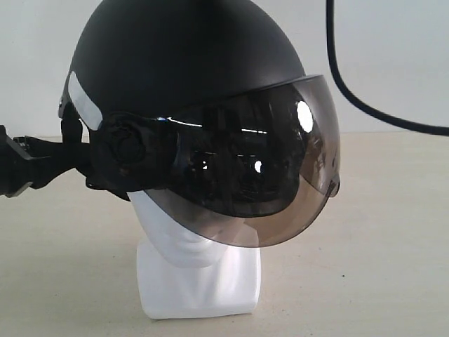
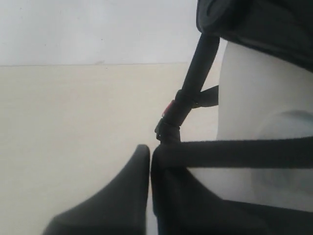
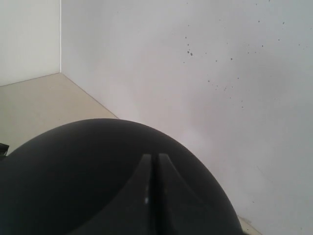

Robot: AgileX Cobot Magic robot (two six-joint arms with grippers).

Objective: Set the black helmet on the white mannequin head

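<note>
The black helmet (image 1: 182,63) sat on the white mannequin head (image 1: 184,247), its shell covering the crown. Its smoky visor (image 1: 280,182) was lowered over the face, so only the chin, neck and blocky base showed beneath. The head stood upright on the pale bench (image 1: 379,267).

The left end effector (image 2: 150,151) was at the helmet's side, low by the mannequin's jaw and ear. Its fingers were pressed fully together, and a chin strap (image 2: 244,148) ran taut and level from their tips across the white cheek, apparently pinched between them. A second strap with a buckle (image 2: 168,120) hung down from the helmet's rim just beside them.

The right end effector (image 3: 156,159) was over the top of the helmet's dome, its two fingers closed against each other with nothing between them. Whether they touched the shell could not be told. A black cable (image 1: 351,91) curved through the air behind the helmet, in front of the white wall (image 3: 220,73).
</note>
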